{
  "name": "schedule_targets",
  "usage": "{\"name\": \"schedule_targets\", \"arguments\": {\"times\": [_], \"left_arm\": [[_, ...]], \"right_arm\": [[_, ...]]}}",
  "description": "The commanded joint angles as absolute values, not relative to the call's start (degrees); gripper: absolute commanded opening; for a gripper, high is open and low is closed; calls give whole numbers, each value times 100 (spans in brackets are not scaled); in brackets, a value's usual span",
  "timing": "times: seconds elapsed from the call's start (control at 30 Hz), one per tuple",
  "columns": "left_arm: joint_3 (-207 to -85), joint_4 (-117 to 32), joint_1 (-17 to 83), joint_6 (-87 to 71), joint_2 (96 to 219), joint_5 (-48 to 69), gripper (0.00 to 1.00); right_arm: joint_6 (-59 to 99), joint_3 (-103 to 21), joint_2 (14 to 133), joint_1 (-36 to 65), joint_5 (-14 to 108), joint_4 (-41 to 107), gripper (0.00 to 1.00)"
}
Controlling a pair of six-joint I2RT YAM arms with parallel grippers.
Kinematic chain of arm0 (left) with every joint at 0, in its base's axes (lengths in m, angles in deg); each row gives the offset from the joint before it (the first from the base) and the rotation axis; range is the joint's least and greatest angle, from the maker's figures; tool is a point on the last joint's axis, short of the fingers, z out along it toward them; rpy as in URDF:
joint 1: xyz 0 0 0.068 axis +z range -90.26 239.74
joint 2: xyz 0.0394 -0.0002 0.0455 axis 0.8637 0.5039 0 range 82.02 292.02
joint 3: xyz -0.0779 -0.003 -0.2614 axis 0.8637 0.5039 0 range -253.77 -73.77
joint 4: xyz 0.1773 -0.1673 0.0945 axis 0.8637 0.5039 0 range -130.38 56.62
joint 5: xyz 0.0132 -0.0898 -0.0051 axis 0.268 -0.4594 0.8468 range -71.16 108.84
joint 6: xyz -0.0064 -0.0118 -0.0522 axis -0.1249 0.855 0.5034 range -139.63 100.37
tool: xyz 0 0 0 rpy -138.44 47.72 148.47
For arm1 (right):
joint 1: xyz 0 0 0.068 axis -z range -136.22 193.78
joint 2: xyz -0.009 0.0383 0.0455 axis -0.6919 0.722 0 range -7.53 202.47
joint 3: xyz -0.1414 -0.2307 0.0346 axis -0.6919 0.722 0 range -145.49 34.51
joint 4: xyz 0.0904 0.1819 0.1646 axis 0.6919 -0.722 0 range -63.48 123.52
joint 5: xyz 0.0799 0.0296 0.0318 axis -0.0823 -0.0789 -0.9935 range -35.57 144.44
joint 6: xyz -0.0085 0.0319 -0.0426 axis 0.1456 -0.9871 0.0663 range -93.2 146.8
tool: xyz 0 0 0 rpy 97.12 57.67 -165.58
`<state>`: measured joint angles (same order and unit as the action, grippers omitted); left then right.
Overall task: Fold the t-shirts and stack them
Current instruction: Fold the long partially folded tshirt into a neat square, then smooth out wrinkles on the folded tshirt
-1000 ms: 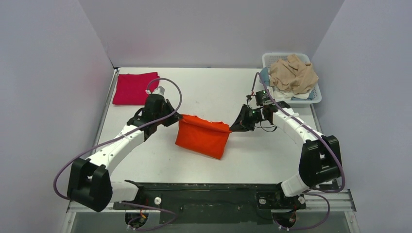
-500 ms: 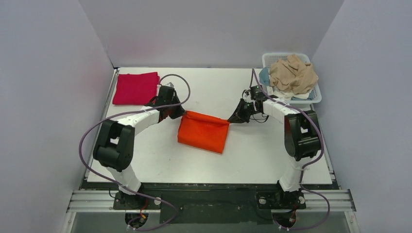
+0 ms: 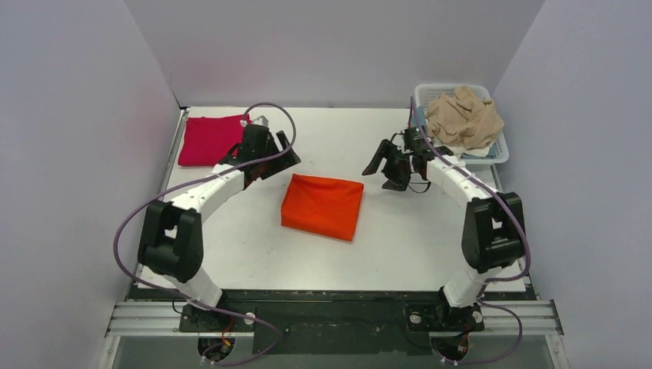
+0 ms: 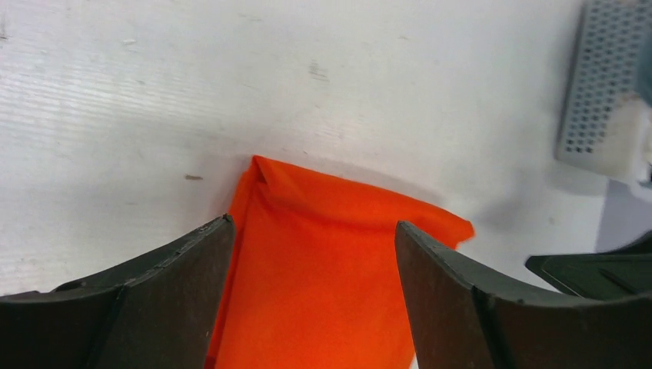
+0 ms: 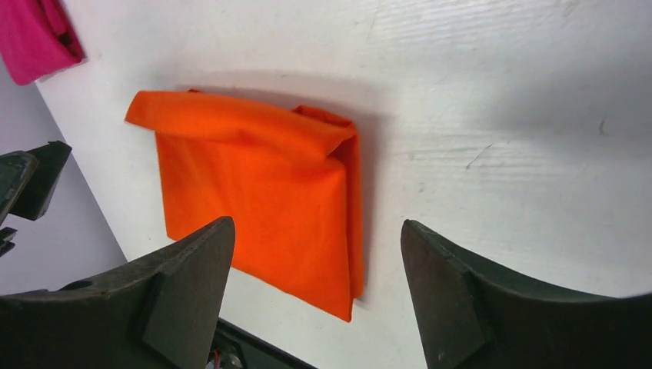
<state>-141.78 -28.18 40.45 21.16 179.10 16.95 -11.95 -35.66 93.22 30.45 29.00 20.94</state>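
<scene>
White table (image 3: 354,134) boxed in on three sides by plain pale lilac-grey walls. Up close in the wrist views the surface has faint scuffs and a few dark specks.

The orange t-shirt (image 3: 322,207) lies folded into a rough rectangle near the middle of the table, flat, with nothing touching it. Its far edge has a bit of a rolled lip (the right wrist view shows that best).

The left gripper (image 3: 284,156) hangs just past the shirt's far-left corner, jaws spread wide and holding nothing. The right gripper (image 3: 384,174) is off to the shirt's far right, also wide open and empty, well clear of the cloth.

A folded magenta t-shirt (image 3: 211,138) sits flat in the far-left corner. The white basket (image 3: 501,157) in the far-right corner holds a crumpled beige garment (image 3: 464,115), with something blue and white under it, can't really tell what.
</scene>
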Motion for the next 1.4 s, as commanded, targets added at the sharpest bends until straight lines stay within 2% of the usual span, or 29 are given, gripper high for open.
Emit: {"name": "schedule_targets", "arguments": {"times": [0.0, 0.1, 0.23, 0.57, 0.77, 0.93, 1.03, 1.17, 1.37], "left_arm": [[-13720, -3020, 3831, 2166, 17049, 1038, 86], [-13319, -3199, 3531, 2305, 16889, 583, 87], [-12767, -3184, 3161, 2347, 16865, 791, 88], [-11694, -3366, 3162, 2411, 17112, 986, 90], [-11628, -3135, 3131, 2313, 16905, 1211, 90], [-12183, -2809, 3042, 2051, 16159, 1425, 91], [-12402, -2694, 3088, 1866, 15746, 1750, 91], [-12616, -2654, 3493, 1609, 15733, 1919, 91], [-13247, -2546, 3967, 1051, 16967, 1364, 92]], "right_arm": [[-1446, -2932, 8510, 2516, 3244, 2226, 74], [-1605, -2935, 8687, 2056, 3095, 2610, 74], [-1778, -3474, 9295, 1816, 2975, 2782, 74], [-1782, -4763, 10934, 1866, 3014, 2905, 72], [-1649, -5116, 11156, 2016, 3213, 2603, 72], [-1056, -5484, 10514, 2067, 3283, 1995, 72], [-860, -5134, 9853, 2073, 3635, 1814, 75], [-875, -4041, 8789, 2000, 3839, 2012, 76], [-1269, -2056, 7088, 1995, 4161, 2450, 79]]}}
